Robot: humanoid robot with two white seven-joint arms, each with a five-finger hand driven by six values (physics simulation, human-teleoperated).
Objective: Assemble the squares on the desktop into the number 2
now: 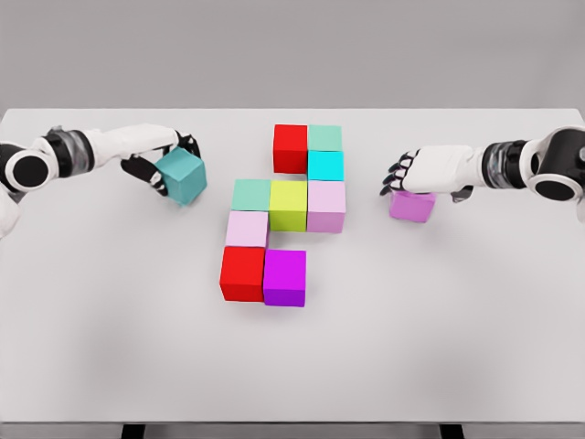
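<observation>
- A teal cube (184,176) is gripped by the left hand (157,157) fingers — lifted, tilted, left of the assembled blocks.
- A violet cube (412,206) is covered by the right hand (430,170) — fingers curled over it.

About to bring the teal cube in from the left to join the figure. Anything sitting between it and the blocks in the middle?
Nothing visible. The teal cube, in the left hand, has only bare table between it and the assembled blocks. The nearest is the green block.
</observation>
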